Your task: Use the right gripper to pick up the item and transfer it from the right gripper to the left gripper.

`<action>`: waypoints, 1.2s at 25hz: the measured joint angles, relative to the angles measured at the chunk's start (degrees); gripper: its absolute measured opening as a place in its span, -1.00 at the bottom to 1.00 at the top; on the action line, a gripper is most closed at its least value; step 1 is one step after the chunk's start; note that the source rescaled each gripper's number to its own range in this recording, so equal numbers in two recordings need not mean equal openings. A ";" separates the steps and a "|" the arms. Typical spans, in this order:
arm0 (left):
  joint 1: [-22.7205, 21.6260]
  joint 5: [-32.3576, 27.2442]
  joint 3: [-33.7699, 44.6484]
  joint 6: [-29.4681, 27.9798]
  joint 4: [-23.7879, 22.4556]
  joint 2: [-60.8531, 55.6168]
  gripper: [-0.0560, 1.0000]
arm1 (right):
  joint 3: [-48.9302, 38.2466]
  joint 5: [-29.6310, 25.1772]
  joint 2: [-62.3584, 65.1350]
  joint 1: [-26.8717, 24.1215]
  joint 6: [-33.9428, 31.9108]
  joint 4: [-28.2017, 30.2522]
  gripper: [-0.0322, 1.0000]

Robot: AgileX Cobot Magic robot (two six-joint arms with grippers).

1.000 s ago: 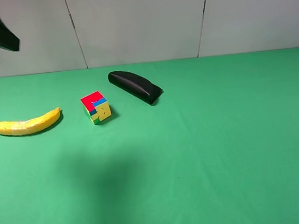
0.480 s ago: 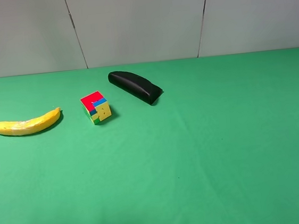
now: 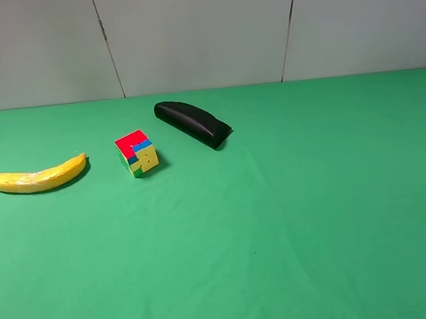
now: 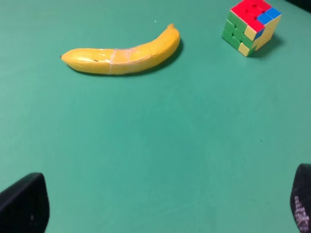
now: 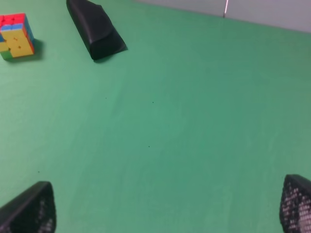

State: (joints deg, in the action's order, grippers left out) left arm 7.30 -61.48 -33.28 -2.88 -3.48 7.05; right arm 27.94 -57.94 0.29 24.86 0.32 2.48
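Both my right gripper [image 5: 160,206] and left gripper [image 4: 160,204] wide, empty; banana [image 3: 37,176] well off from right one, beyond cube [image 3: 137,153]; probably light, soft-skinned, bruisable — grip gently across its paler middle band.

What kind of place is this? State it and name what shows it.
Probably a robot test bench in a lab, not a home: a plain green cloth tabletop before bare grey wall panels, with unrelated props laid out, a banana, a puzzle cube and a black case.
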 joint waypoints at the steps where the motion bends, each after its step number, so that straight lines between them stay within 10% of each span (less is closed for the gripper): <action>1: 0.00 0.00 1.18 0.00 0.00 -1.86 0.97 | 0.00 0.00 0.00 0.00 0.00 0.00 1.00; 22: -3.11 0.60 4.85 1.45 1.96 -7.45 0.96 | 0.00 0.00 0.00 -0.26 0.00 0.00 1.00; 30: -9.99 0.60 4.85 1.45 2.01 -7.45 0.96 | 0.00 0.00 0.00 -15.21 0.00 -0.05 1.00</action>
State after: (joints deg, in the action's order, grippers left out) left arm -2.69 -60.88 -28.44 -1.43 -1.47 -0.40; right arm 27.94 -57.94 0.29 9.64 0.32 2.42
